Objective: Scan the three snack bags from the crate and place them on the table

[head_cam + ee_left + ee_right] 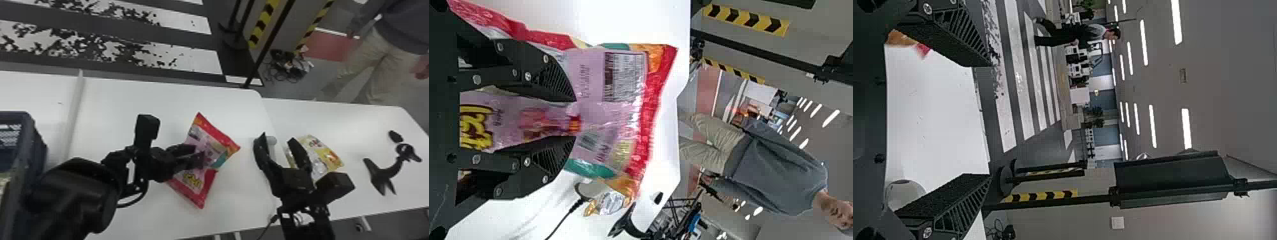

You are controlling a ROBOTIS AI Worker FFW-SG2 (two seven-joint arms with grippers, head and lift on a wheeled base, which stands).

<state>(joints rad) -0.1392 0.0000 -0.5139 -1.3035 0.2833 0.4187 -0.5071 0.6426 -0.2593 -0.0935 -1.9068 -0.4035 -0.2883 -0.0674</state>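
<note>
Above the middle desk (105,99): the left tool (199,152), clenched on a snack bag, the arm reaching in from the robot's left.
Red-and-pink bag (212,143): pinched across its pink middle between the left tool's two fingers, creased where they press; one red end points away from the robot, the other towards it. Whether it touches the desk, I cannot tell.
Barcode (624,77): on the bag's pink face, beyond the fingertips in the left wrist view, near the far red end.
Right tool (277,137): released, its fingers spread wide with no bag between them, near the seam of the middle and right desks.
Pale rounded device (272,140): seen between the right tool's fingers in the head view, with a cable (564,220) running from it in the left wrist view; whether a finger touches it, I cannot tell.
Yellow bag (319,156): lying on the right desk (360,118), partly hidden by the right tool.
Crate (16,114): dark blue, at the robot's far left, cut off by the head view's edge.
Black forked object (383,174): on the right desk, well apart from the yellow bag.
</note>
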